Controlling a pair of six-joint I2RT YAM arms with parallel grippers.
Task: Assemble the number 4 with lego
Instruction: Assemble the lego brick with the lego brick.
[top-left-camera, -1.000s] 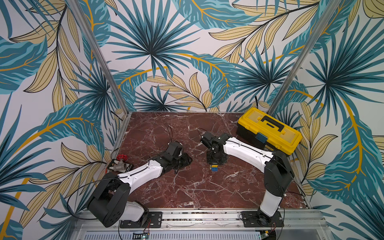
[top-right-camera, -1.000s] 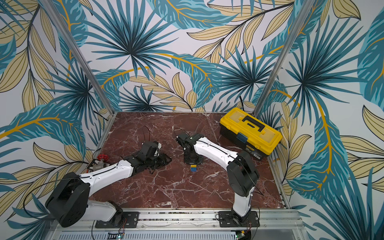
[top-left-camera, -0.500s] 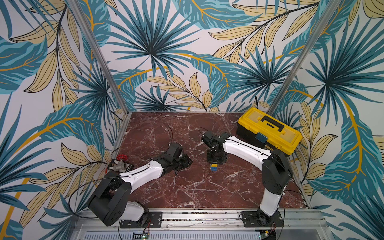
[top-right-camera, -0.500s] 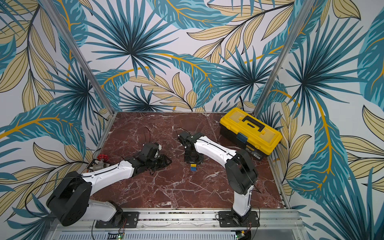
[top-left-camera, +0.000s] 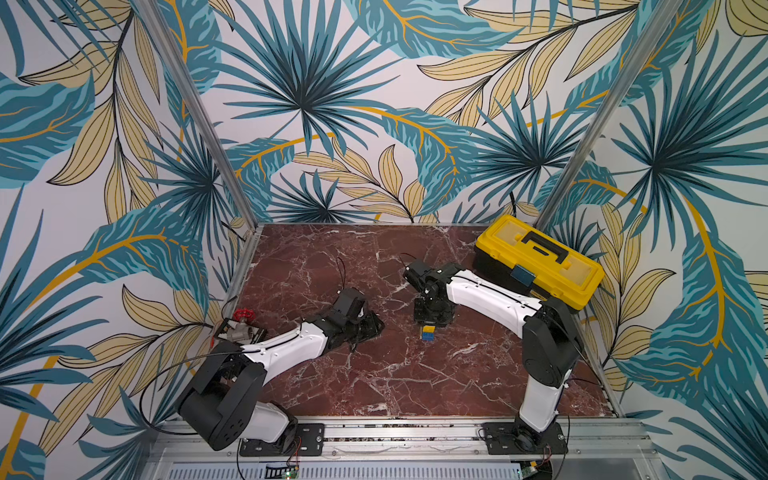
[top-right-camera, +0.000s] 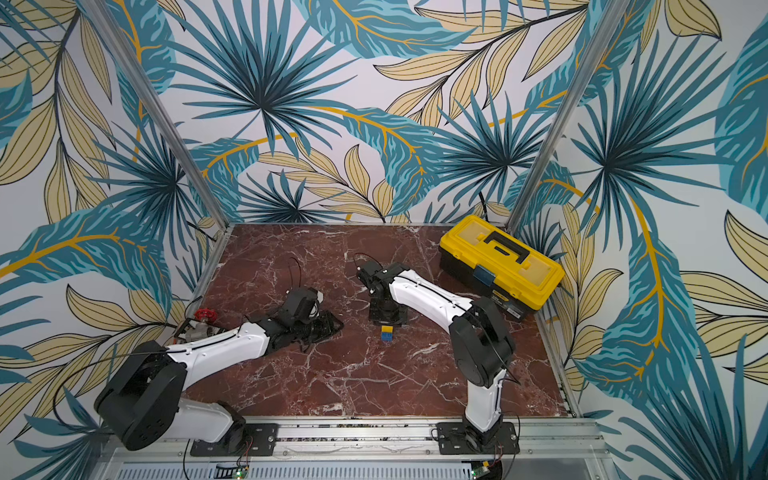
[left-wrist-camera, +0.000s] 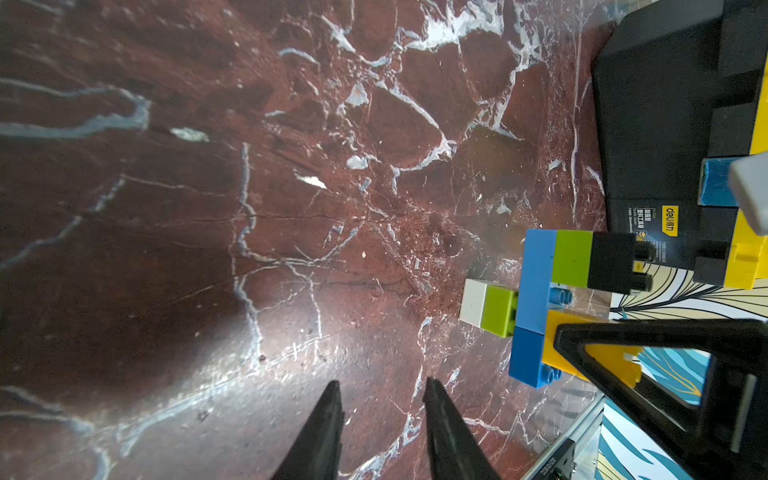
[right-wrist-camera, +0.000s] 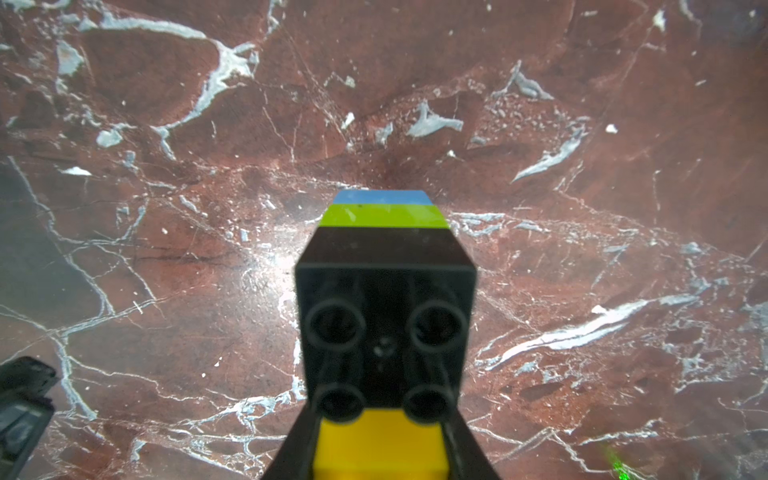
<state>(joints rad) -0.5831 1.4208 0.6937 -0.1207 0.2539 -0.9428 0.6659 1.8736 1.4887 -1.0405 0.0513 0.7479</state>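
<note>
The lego figure (left-wrist-camera: 536, 291) is a light-blue and dark-blue bar with a lime-green and black stub, a green and white pair, and a yellow brick (right-wrist-camera: 380, 440). My right gripper (right-wrist-camera: 380, 449) is shut on that yellow brick, and one of its fingers (left-wrist-camera: 665, 345) crosses the brick in the left wrist view. In both top views only the yellow and blue end (top-left-camera: 427, 332) (top-right-camera: 387, 333) shows below the right gripper (top-left-camera: 430, 322), low over the marble. I cannot tell whether the figure touches the marble. My left gripper (left-wrist-camera: 382, 382) (top-left-camera: 376, 326) lies low to the figure's left, open and holding nothing.
A yellow and black toolbox (top-left-camera: 540, 262) (top-right-camera: 498, 262) (left-wrist-camera: 665, 104) stands at the back right, close behind the right arm. A red-handled valve (top-left-camera: 241, 326) (top-right-camera: 199, 322) sits at the table's left edge. Metal frame posts stand at the back corners.
The right arm's elbow has shifted slightly to the left, and the bricks in its grip have hardly moved. The left arm has shifted slightly too, its elbow to the right and its wrist toward the front.
</note>
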